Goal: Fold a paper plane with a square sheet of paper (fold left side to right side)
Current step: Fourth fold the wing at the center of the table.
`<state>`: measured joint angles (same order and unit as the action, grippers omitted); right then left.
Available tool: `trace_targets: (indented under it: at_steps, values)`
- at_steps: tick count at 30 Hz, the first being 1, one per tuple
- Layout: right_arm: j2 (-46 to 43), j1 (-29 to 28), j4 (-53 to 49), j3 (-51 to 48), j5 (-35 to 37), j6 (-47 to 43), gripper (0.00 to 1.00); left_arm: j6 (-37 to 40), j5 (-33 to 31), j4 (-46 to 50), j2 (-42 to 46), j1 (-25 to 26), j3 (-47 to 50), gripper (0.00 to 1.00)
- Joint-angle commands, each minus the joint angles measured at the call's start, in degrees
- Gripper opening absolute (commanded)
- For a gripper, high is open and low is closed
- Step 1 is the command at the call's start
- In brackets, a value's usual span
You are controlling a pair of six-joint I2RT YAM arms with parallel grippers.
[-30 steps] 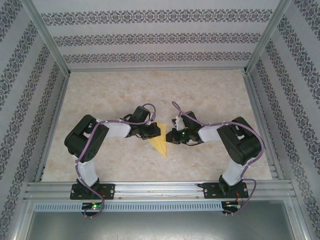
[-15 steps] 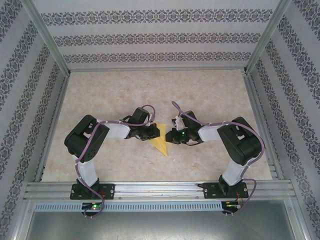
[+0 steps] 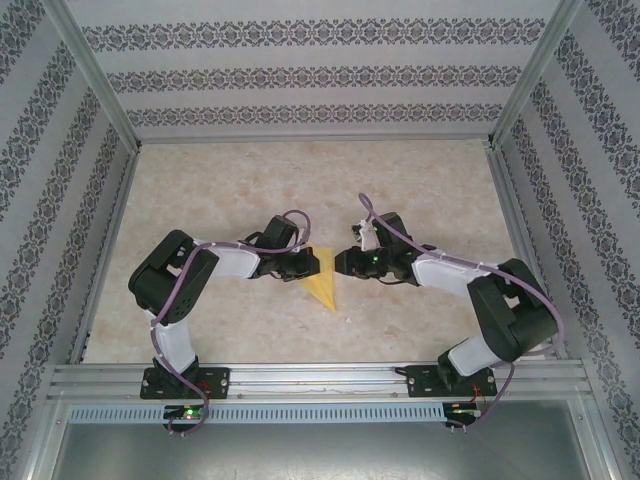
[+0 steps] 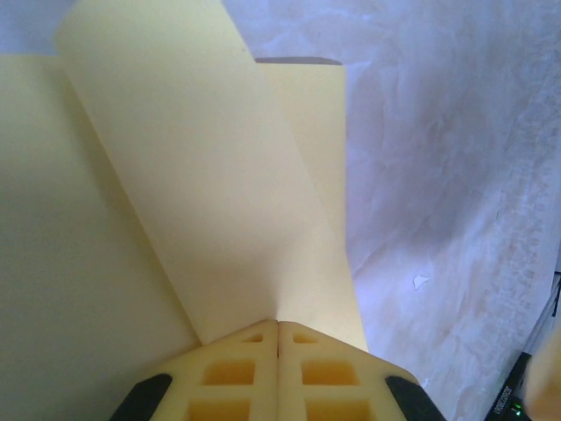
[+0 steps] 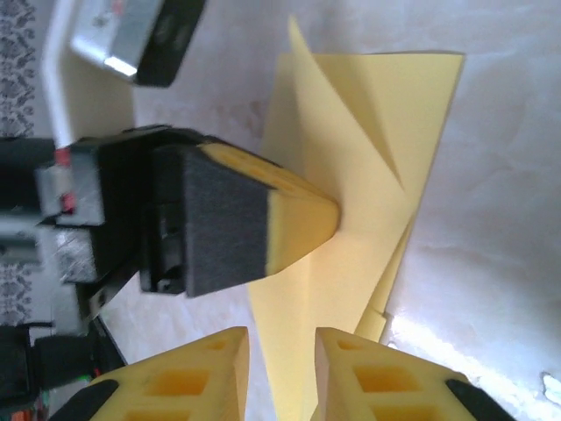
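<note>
Paper [image 4: 219,175] pressed down under shut left pincer [image 4: 278,326]; right pincer [image 5: 282,340] slightly parted, gripping nothing.

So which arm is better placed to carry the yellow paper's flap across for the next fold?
Right. The left hand is shut, pressing down on the folded yellow paper sheet; the right hand sits beside it with jaws apart, gripping nothing.

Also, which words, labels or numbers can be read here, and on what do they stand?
None can be read. The yellow paper is plain; the walls carry only ornament. A dark part at the lower right edge of the left wrist view may bear small marks, too blurred to read.
</note>
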<state>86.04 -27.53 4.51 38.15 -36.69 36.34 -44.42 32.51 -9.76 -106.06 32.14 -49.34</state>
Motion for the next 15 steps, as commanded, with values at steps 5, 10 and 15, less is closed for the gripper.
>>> trace_targets:
  at_steps: [5, 10, 15]
  values:
    - [-1.5, -5.5, 2.7, -4.1, -7.1, 4.4, 0.03, 0.5, -3.4, 3.9, -1.8, -0.3, 2.1, 0.02]
    - [2.0, -9.0, 4.6, -3.5, -7.2, 6.3, 0.00, 0.5, -3.5, 4.1, -1.8, -0.4, 2.0, 0.02]
    - [5.2, -9.4, 7.0, -4.2, -6.3, 7.3, 0.00, 0.8, -3.5, 4.6, -1.8, -0.4, 1.9, 0.02]
